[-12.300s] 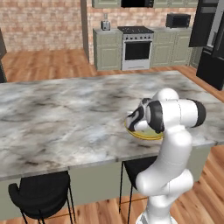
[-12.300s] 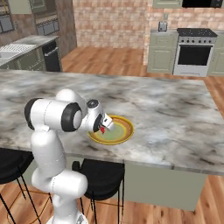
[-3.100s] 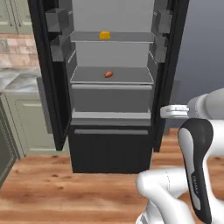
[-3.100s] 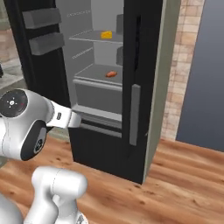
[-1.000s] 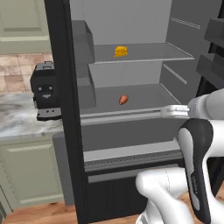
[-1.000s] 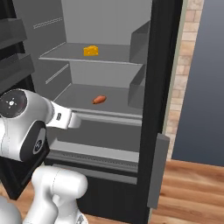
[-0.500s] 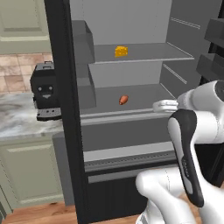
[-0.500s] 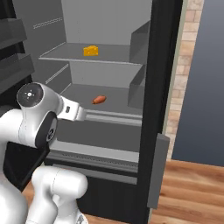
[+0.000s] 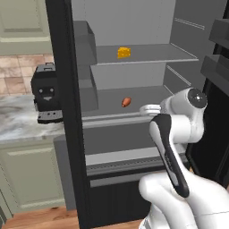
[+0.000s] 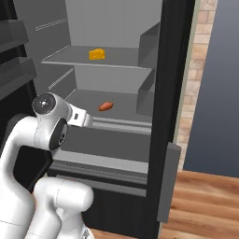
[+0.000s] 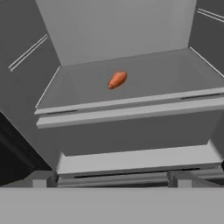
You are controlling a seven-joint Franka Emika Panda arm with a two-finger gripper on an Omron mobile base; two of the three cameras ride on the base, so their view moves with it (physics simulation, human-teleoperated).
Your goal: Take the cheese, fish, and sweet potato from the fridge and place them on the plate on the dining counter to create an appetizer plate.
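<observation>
Inside the tall black-doored fridge [image 9: 62,112] with smooth grey shelves, one yellow holed cheese wedge [image 9: 124,52] lies on the upper shelf, one orange-brown oval sweet potato [image 11: 117,80] on the shelf below. The gripper [image 9: 145,108] jaws stand wide apart, holding nothing.

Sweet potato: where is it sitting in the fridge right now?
The sweet potato lies alone on the fridge's lower open shelf, roughly mid-shelf, one shelf below the cheese. In the hand view it sits just above centre, behind the shelf's front lip.
</observation>
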